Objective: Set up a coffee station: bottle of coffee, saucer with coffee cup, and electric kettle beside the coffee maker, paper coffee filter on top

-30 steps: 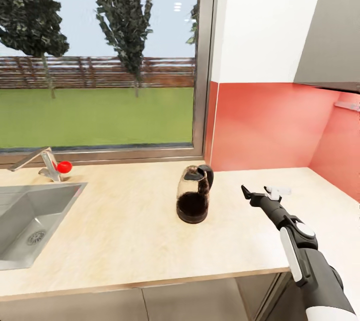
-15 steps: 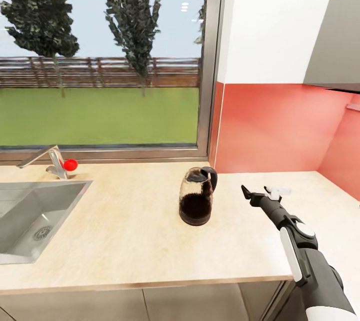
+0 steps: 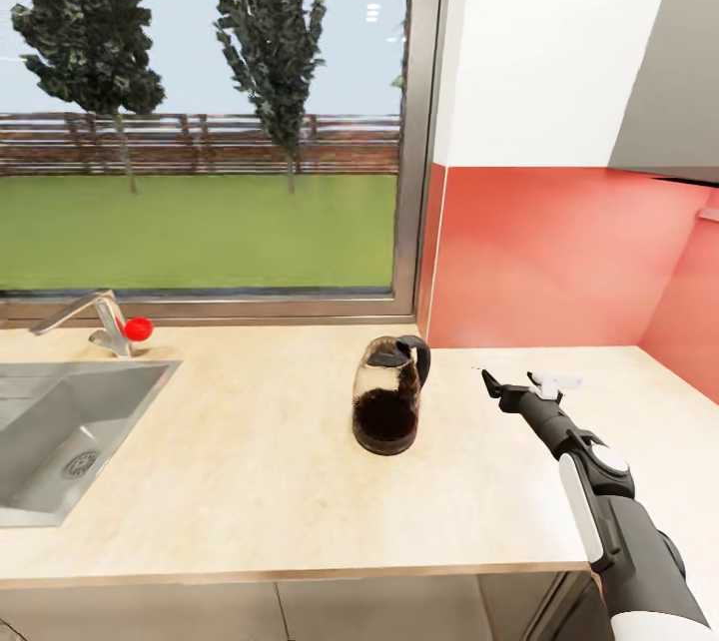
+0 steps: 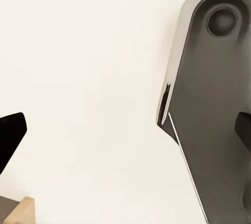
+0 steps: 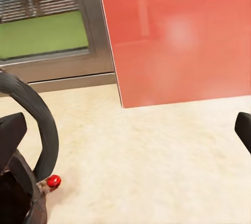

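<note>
Electric kettle: upright on the countertop, right of the sink. Right gripper: beside it, apart; jaws spread, empty. Left gripper: jaws spread, empty.

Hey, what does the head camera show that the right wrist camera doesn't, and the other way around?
Head view alone: the sink, the tap with its red knob, the trees outside, the whole electric kettle and the right arm with its end effector. Right wrist view alone: a close look at the kettle's loop handle and a small red button at its base. Both share the countertop, the red panel and the window with the lawn.
</note>
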{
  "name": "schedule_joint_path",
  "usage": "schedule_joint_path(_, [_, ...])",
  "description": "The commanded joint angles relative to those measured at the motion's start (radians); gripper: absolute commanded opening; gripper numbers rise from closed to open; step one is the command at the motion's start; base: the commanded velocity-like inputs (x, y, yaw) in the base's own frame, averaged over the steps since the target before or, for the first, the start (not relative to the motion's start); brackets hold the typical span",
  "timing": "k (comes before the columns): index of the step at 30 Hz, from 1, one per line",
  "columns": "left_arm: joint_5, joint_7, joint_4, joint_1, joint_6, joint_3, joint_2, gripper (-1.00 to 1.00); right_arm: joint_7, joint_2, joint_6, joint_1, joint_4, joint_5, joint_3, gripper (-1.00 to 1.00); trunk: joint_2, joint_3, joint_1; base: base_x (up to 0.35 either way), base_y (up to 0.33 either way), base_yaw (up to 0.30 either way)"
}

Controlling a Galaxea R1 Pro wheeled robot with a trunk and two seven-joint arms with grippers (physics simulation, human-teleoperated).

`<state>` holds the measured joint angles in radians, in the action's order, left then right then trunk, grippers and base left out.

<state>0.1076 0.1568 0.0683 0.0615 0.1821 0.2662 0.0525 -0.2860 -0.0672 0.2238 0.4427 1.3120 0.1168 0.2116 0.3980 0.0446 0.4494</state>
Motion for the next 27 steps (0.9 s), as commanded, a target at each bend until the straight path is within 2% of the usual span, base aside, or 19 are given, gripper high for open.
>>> schedule_joint_path(1, [0.01, 0.003, 0.001, 0.0, 0.002, 0.007, 0.0, 1.0, -0.004, 0.0, 0.008, 0.001, 0.001, 0.01, 0.001, 1.0, 0.002, 0.002, 0.001, 0.0, -0.001, 0.228])
schedule_joint_path(11, [0.011, 0.003, 0.001, 0.0, 0.001, 0.007, 0.0, 1.0, -0.004, 0.003, 0.008, 0.001, -0.004, 0.009, 0.0, 1.0, 0.002, 0.002, 0.001, 0.0, 0.0, 0.257])
schedule_joint_path(18, [0.01, 0.003, 0.001, 0.0, 0.002, 0.005, 0.001, 1.0, -0.007, -0.001, 0.006, 0.001, -0.023, 0.004, 0.001, 1.0, 0.002, 0.002, 0.001, 0.0, 0.0, 0.062])
schedule_joint_path(19, [0.01, 0.003, 0.001, 0.0, 0.002, 0.005, 0.001, 1.0, -0.015, -0.008, 0.005, 0.001, -0.042, 0.003, 0.001, 1.0, 0.002, 0.002, 0.001, 0.0, 0.0, 0.007])
schedule_joint_path(20, [0.01, 0.003, 0.001, 0.0, 0.001, 0.004, 0.001, 1.0, -0.043, -0.032, 0.003, 0.001, -0.067, 0.002, 0.001, 1.0, 0.002, 0.002, 0.001, 0.0, 0.0, 0.003])
schedule_joint_path(21, [0.01, 0.003, 0.001, 0.0, 0.001, 0.004, 0.001, 1.0, -0.122, -0.082, 0.001, 0.001, -0.109, 0.003, 0.001, 1.0, 0.002, 0.002, 0.001, 0.0, 0.0, 0.001])
schedule_joint_path(23, [0.01, 0.003, 0.001, 0.0, 0.001, 0.004, 0.001, 1.0, -0.235, -0.141, -0.001, 0.001, -0.153, 0.004, 0.003, 1.0, 0.002, 0.002, 0.001, 0.0, 0.0, 0.0])
schedule_joint_path(25, [0.01, 0.003, 0.001, 0.0, 0.0, 0.004, 0.001, 1.0, -0.291, -0.18, -0.001, 0.001, -0.171, 0.004, 0.004, 1.0, 0.002, 0.002, 0.001, 0.0, 0.0, 0.0])
schedule_joint_path(27, [0.01, 0.003, 0.001, 0.0, 0.0, 0.003, 0.001, 1.0, -0.324, -0.197, -0.001, 0.001, -0.173, 0.004, 0.002, 1.0, 0.002, 0.002, 0.001, 0.0, 0.0, 0.0])
